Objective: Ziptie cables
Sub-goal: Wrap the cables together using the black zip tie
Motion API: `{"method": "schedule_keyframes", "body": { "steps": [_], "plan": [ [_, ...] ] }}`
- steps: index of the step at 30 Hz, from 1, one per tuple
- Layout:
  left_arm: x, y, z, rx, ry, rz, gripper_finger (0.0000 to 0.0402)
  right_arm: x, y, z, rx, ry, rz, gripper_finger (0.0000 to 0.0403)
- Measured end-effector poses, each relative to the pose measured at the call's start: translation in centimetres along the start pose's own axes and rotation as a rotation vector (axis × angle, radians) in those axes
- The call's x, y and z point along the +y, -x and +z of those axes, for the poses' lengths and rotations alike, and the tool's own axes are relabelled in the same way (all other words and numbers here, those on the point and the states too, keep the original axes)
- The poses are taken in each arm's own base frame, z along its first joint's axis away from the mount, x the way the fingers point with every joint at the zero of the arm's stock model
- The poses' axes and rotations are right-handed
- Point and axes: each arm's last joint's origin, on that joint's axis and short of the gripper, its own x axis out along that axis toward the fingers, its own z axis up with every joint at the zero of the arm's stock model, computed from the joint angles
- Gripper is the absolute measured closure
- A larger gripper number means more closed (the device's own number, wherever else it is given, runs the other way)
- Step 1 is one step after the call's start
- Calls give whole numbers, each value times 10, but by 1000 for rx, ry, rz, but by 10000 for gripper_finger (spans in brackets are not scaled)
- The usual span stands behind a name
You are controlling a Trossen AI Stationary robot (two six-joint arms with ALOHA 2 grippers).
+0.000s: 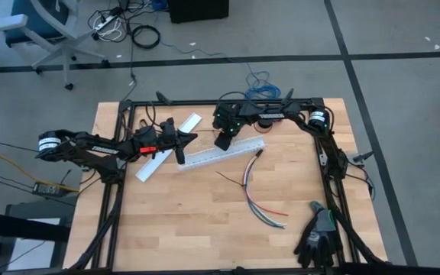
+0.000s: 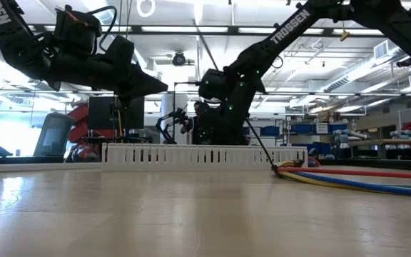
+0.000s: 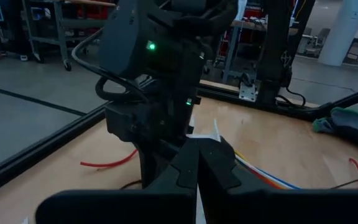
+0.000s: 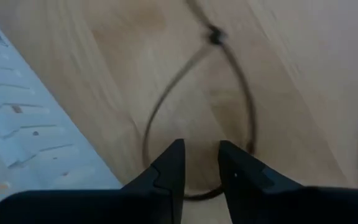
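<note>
wooden table (image 1: 189,214); cables (image 1: 260,200) lying loose; left end effector (image 1: 180,156) closed, empty; right end effector (image 4: 199,163) slightly parted over black loop (image 4: 197,106).

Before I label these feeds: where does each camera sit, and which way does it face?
High: overhead, straight down; both arms, cables.
Low: tabletop height, level across; arms, white slotted strip.
Left wrist: past the shut left claw toward the other arm.
Right wrist: down past the right claw at a black loop.
High and low share the cables.
</note>
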Motion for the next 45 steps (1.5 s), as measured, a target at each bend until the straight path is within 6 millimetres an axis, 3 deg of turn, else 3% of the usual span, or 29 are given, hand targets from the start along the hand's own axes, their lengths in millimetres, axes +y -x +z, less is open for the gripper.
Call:
{"method": "schedule_keyframes", "body": {
  "steps": [4, 9, 16, 24, 31, 38, 45],
  "plan": [
    [0, 0, 0, 0, 1, 0, 392, 0, -2, -2, 24, 7, -6, 321],
    [0, 0, 0, -4, -20, -1, 392, -2, 4, -1, 6, 39, -4, 391],
    [0, 0, 1, -15, -20, -2, 392, -5, 10, 0, -2, 50, -6, 401],
    [0, 0, 3, -27, 0, -4, 392, 4, 55, 6, -78, 67, 5, 403],
    [-1, 0, 3, -34, 0, -5, 392, 9, 75, 8, -124, 79, -42, 403],
    [-1, 0, 3, -33, 1, -5, 392, 1, 62, 4, -144, 135, -119, 392],
    [-1, 0, 3, -34, 1, -5, 392, -9, 48, -4, -194, 137, -96, 333]
  ]
}}
